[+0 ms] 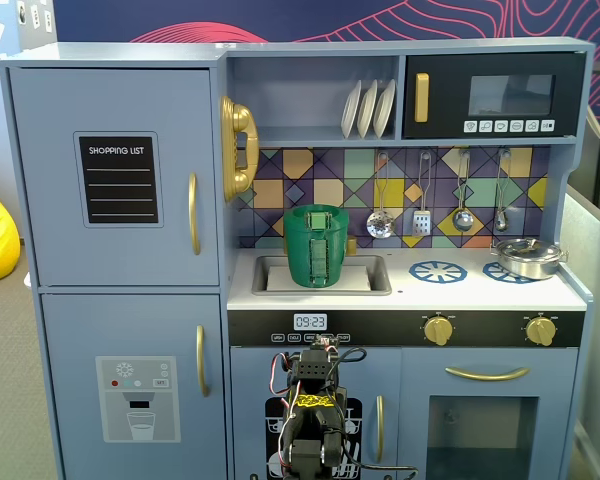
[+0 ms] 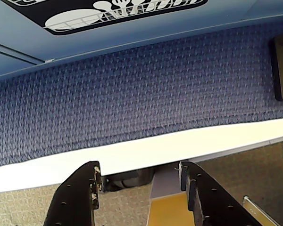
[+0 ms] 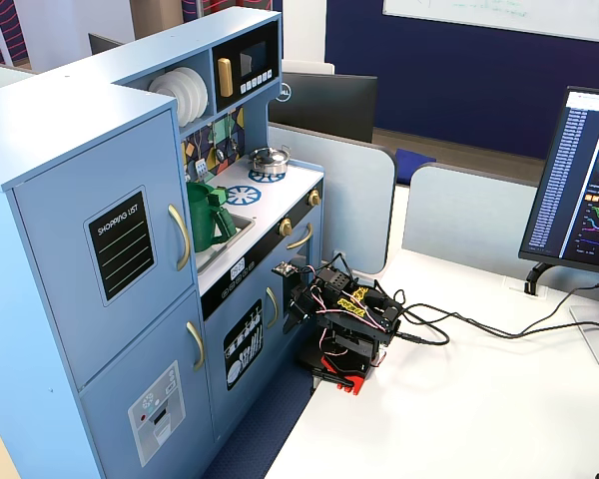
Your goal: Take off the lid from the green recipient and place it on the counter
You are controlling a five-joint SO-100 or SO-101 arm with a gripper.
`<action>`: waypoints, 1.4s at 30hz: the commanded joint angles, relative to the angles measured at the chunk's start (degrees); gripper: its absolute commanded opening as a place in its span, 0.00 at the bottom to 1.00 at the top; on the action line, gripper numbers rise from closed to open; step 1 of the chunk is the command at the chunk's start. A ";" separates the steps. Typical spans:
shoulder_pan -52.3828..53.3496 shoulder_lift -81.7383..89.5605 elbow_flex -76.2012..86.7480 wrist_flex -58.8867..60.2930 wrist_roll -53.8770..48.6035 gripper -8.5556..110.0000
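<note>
The green recipient (image 1: pixel 317 250) stands upright in the sink recess of the white counter (image 1: pixel 460 292). The green lid (image 1: pixel 317 211) with its small knob block sits on top of it. Both also show in a fixed view, the recipient (image 3: pixel 208 220) on the counter (image 3: pixel 272 196). My arm (image 1: pixel 313 410) is folded low in front of the kitchen, well below the counter and far from the recipient. My gripper (image 2: pixel 140 176) is open and empty, pointing down at blue carpet and the white table edge; it also shows from the side (image 3: pixel 296 307).
A silver pot (image 1: pixel 527 257) sits on the right burner ring. Utensils hang on the back wall and white plates (image 1: pixel 368 108) stand on the shelf above. The arm's base (image 3: pixel 344 364) is on a white table with cables and a monitor (image 3: pixel 584 180).
</note>
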 commanded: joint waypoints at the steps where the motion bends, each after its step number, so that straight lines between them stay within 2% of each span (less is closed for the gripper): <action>1: 2.20 -0.70 -0.26 10.55 -1.85 0.07; 12: 2.99 -0.70 -0.35 10.11 -3.87 0.07; 14: 5.54 -0.79 -0.35 4.66 -8.17 0.07; 17: 9.23 -1.32 -2.72 -11.16 -11.43 0.07; 20: 9.49 -4.92 -10.28 -26.02 -9.32 0.07; 22: 8.26 -7.91 -17.75 -31.11 -8.35 0.07; 30: 1.67 -22.24 -48.16 -35.86 -11.95 0.08; 37: 1.05 -35.77 -64.78 -43.59 -13.62 0.25; 42: 1.14 -39.99 -68.38 -48.69 -11.25 0.41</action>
